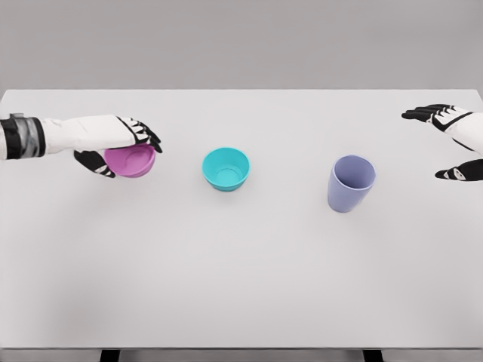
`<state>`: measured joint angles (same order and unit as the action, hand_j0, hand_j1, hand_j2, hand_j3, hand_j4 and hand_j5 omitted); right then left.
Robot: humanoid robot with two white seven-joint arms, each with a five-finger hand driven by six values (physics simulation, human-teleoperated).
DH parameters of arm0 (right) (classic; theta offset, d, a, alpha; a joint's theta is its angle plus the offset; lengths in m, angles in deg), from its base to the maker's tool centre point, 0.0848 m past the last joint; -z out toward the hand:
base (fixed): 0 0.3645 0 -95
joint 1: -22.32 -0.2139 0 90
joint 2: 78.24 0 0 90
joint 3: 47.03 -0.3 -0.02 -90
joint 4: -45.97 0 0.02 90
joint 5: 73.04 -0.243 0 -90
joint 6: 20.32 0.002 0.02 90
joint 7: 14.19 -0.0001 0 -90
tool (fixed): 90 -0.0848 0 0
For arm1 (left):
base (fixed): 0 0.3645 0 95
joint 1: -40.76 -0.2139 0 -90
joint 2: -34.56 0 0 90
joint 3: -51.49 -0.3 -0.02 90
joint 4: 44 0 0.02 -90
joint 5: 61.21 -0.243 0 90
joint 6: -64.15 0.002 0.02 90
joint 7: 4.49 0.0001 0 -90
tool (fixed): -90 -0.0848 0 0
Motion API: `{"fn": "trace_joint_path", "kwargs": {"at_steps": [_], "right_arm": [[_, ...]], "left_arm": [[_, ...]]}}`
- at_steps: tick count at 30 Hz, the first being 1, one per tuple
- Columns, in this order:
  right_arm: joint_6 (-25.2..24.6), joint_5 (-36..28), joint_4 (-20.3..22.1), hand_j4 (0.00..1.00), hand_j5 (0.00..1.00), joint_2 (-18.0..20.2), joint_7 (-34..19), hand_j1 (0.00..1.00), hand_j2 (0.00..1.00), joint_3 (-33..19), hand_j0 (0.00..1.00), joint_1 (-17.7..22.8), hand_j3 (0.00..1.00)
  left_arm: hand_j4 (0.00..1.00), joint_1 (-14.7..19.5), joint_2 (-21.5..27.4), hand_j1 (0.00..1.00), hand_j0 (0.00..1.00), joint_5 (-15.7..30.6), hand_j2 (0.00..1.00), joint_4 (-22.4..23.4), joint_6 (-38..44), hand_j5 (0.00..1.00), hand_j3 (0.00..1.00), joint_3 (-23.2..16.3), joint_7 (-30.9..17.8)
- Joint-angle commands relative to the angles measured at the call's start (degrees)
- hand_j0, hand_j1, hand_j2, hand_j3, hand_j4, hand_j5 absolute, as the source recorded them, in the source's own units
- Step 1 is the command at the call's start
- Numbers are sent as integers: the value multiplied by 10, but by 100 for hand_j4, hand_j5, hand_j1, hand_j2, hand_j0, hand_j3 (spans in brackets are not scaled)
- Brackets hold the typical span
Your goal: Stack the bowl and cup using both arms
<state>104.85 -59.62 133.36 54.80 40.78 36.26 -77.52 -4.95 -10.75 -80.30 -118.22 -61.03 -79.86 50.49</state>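
Pink bowl (130, 161) in left robot hand (121, 147)

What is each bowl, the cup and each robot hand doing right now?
Pink plastic bowl: upright, gripped by the left hand.
Teal plastic bowl: upright, empty, untouched.
Lavender plastic cup: upright, empty, untouched.
Left hand: fingers closed around the pink bowl.
Right hand: fingers spread, holding nothing.

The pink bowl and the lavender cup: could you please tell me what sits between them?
In the head view, only the teal bowl sits on the table between the pink bowl and the lavender cup.
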Motion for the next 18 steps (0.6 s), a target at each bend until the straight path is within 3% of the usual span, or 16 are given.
{"fn": "trace_joint_path", "kwargs": {"at_steps": [1, 18], "right_arm": [[-2, -4, 0, 100, 100, 0, 0, 100, 100, 1, 100, 0, 100], [-2, -4, 1, 100, 100, -2, 0, 100, 100, 4, 100, -3, 100]], "left_arm": [[68, 0, -5, 68, 68, 4, 68, 0, 2, 68, 68, 0, 0], [68, 18, -54, 68, 68, -19, 68, -2, 2, 68, 68, 0, 0]]}}
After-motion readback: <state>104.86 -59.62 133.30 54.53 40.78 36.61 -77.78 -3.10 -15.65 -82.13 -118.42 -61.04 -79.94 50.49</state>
